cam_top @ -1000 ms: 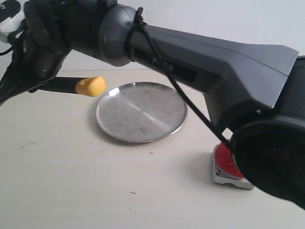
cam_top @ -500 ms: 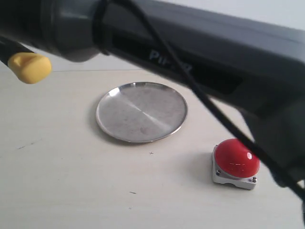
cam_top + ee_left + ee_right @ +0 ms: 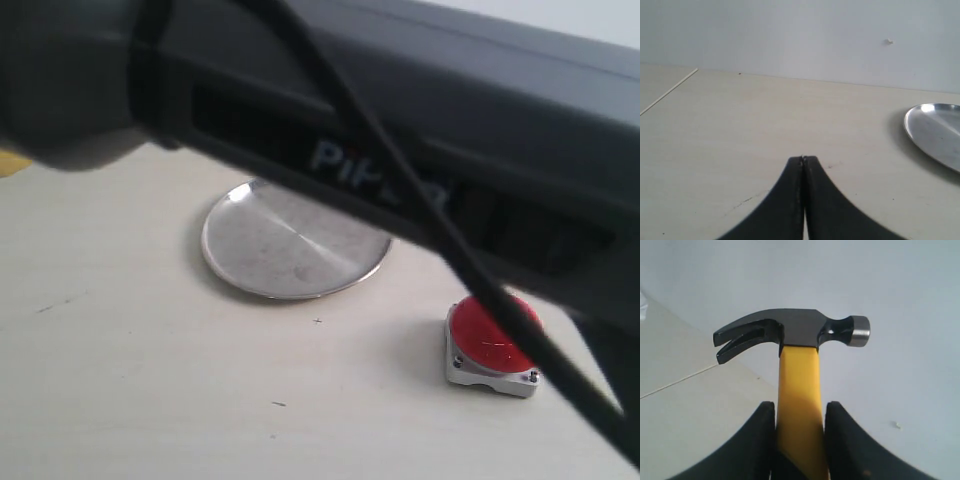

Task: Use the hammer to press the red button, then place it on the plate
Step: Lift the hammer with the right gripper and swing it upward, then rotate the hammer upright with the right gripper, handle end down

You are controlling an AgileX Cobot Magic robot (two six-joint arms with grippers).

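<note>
**Operator:** What is the left gripper doing?

**Technician:** The left gripper (image 3: 803, 160) is holding its two jaws pressed together, with nothing between them. It is hovering over the pale table (image 3: 740, 125). The plate (image 3: 937, 132) is lying on that table, off to one side.

**Operator:** What is showing in the exterior view, left to right?

**Technician:** A dark arm (image 3: 420, 110) is crossing close to the camera and blocking the upper part of the view. Below it, the plate is sitting on the table with its far rim hidden behind the arm. Well apart to the right, the red button (image 3: 488, 335) is sitting on its square silver base. A black cable (image 3: 470, 275) is crossing in front of it.

**Operator:** Where is the hammer?

**Technician:** The right gripper (image 3: 799, 410) is clamping the hammer (image 3: 795, 332) by its yellow handle, one finger pressing on each side. The head is pointing away from the wrist, with the claw to one side and the striking face to the other. It is touching neither the plate nor the button.
</note>
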